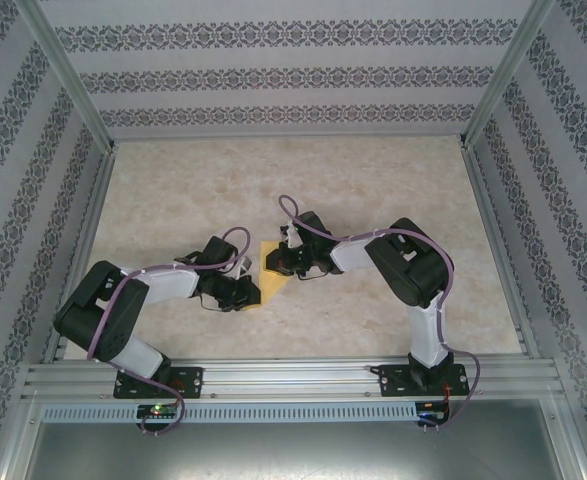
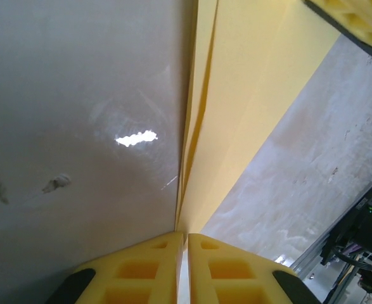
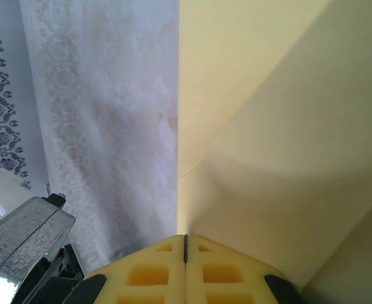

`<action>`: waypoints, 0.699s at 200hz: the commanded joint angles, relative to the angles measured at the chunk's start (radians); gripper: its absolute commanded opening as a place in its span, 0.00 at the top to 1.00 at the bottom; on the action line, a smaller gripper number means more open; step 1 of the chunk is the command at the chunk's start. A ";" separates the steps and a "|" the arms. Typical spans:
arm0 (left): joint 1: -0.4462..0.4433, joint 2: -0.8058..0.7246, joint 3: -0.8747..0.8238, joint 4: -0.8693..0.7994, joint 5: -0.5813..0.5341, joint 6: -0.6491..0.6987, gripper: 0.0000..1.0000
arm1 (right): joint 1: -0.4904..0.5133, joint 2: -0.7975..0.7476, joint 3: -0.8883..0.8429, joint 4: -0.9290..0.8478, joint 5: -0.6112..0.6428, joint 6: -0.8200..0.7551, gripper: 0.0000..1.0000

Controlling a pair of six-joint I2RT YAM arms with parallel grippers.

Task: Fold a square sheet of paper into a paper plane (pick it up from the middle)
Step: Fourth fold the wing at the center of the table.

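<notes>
- My left gripper [image 2: 183, 235] has its yellow fingers slightly open at an edge of the sheet of paper [image 2: 255, 95]. Two layers run out from the fingertips with a thin gap between them.
- My right gripper [image 3: 185, 237] is clamped on the sheet, its fingertips meeting on a straight edge. Just beyond them the paper swells in a soft, uncreased curve.
- From above, the sheet [image 1: 272, 272] sits between my two grippers, near the middle of the worktop [image 1: 373, 180]. The left gripper is at its near-left side and the right at its far-right side. I cannot tell whether the paper touches the worktop.
- I judge that I am partway through a fold: the layers are doubled over but not yet pressed flat.
- To do this well, I should line up the two layers at my left fingertips so the edges meet before any crease is set.
- My right grip should be the anchor. If both arms pull apart, paper this thin will likely tear or slip out.
- The curve by my right fingers should be flattened from the held edge outward, so the crease forms straight and no wrinkle is trapped.
- Both wrists should stay level with each other, because a twist between them would skew the fold line.
</notes>
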 commanded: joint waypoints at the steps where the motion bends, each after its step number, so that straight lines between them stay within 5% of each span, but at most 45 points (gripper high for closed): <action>1: -0.028 0.007 -0.013 -0.238 -0.059 0.032 0.85 | -0.005 0.041 -0.034 -0.092 0.089 -0.019 0.94; 73: -0.027 -0.162 0.079 -0.210 -0.112 0.006 0.85 | -0.002 0.041 -0.035 -0.089 0.088 -0.018 0.94; 140: -0.026 0.044 0.121 0.124 -0.034 -0.106 0.84 | -0.001 0.044 -0.034 -0.088 0.086 -0.018 0.94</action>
